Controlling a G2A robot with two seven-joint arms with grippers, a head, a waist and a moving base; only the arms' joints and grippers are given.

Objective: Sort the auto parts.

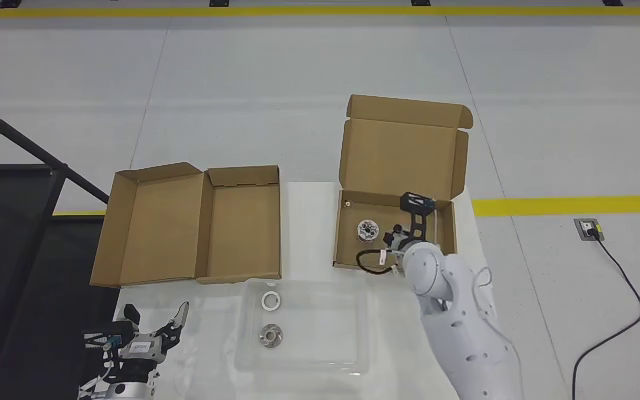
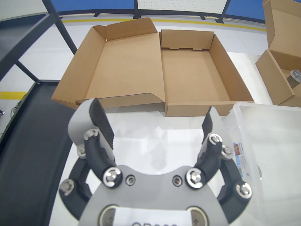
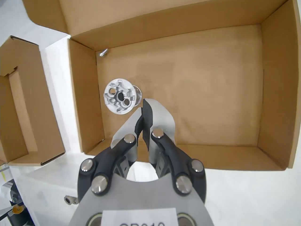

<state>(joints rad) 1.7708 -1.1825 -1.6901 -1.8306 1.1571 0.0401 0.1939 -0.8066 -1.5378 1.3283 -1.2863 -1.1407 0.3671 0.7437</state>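
Note:
A silver flanged hub (image 3: 119,98) lies on the floor of the right cardboard box (image 3: 272,76), which has its lid up. My right gripper (image 3: 143,105) hangs just beside it, shut, with nothing between its pads. A small bolt (image 3: 102,52) rests in the box's far corner. In the top view the hub (image 1: 367,230) sits near the box's left wall, the right gripper (image 1: 392,240) next to it. A white ring (image 1: 270,299) and a metal part (image 1: 270,335) lie in the clear bin (image 1: 345,300). My left gripper (image 2: 152,116) is open, held well up beside the bin's left end.
The wide flat cardboard box (image 1: 240,225) lies open to the left, its lid (image 1: 150,225) folded out; the left wrist view shows its floor (image 2: 195,76) bare. The clear bin's corner (image 2: 237,109) is close to the left gripper. A dark rack (image 1: 30,150) stands at far left.

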